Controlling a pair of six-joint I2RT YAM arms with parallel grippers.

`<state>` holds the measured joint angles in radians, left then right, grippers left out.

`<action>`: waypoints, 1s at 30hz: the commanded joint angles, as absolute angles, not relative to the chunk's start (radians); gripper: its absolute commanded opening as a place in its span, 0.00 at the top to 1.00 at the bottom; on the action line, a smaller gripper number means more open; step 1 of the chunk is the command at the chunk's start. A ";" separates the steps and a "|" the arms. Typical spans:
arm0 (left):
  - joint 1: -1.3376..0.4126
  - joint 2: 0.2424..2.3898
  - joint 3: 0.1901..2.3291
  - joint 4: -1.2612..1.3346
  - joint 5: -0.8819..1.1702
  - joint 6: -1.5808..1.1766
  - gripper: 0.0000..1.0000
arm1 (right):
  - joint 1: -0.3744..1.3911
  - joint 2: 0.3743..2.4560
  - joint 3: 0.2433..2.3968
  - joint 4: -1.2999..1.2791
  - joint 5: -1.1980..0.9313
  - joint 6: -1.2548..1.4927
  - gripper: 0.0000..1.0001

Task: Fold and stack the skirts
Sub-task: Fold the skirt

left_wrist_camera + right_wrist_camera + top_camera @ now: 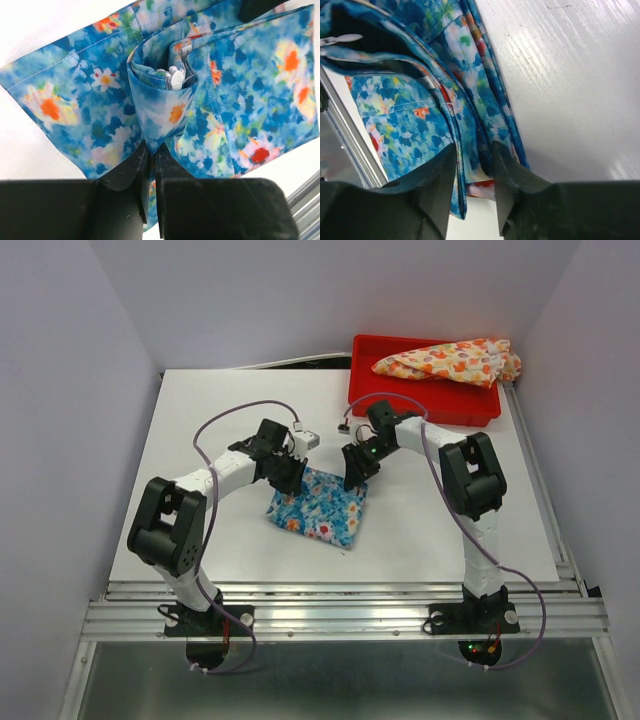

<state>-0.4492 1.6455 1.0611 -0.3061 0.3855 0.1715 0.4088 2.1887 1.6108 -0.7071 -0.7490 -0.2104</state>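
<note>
The blue skirt (pixel 320 508) lies on the bench (pixel 220 410), well apart from the red tray (pixel 420 408) on its near-left side; the cream-yellow skirt (pixel 450 360) sits bunched inside that tray. The left hand (pixel 152 150) is nearly closed, pinching a cone of blue cloth at the corner farther from the tray. The right hand (pixel 472 167) is opening on the thick layered hem at the corner nearer the tray. The held edge runs from hand to hand, and the rest of the cloth trails away from the tray. The right hand is likely letting go to move off towards the tray, leaving the cloth where it lies
</note>
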 commanded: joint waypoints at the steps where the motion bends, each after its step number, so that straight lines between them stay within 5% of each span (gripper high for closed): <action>1: -0.437 1.652 1.092 -0.282 0.430 0.202 1.00 | 0.411 2.180 1.689 -0.716 -0.739 -0.170 0.56; 10: -0.407 1.658 1.068 -0.279 0.423 0.199 1.00 | 0.402 2.235 1.885 -0.710 -0.742 -0.084 0.49; 30: -0.373 1.658 1.081 -0.227 0.445 0.166 1.00 | 0.469 2.375 1.810 -0.690 -0.661 -0.273 0.81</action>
<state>-0.3904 1.6688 1.0607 -0.2798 0.4374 0.1799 0.4496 2.3703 1.8660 -0.6647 -0.7391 -0.1902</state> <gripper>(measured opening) 0.163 0.218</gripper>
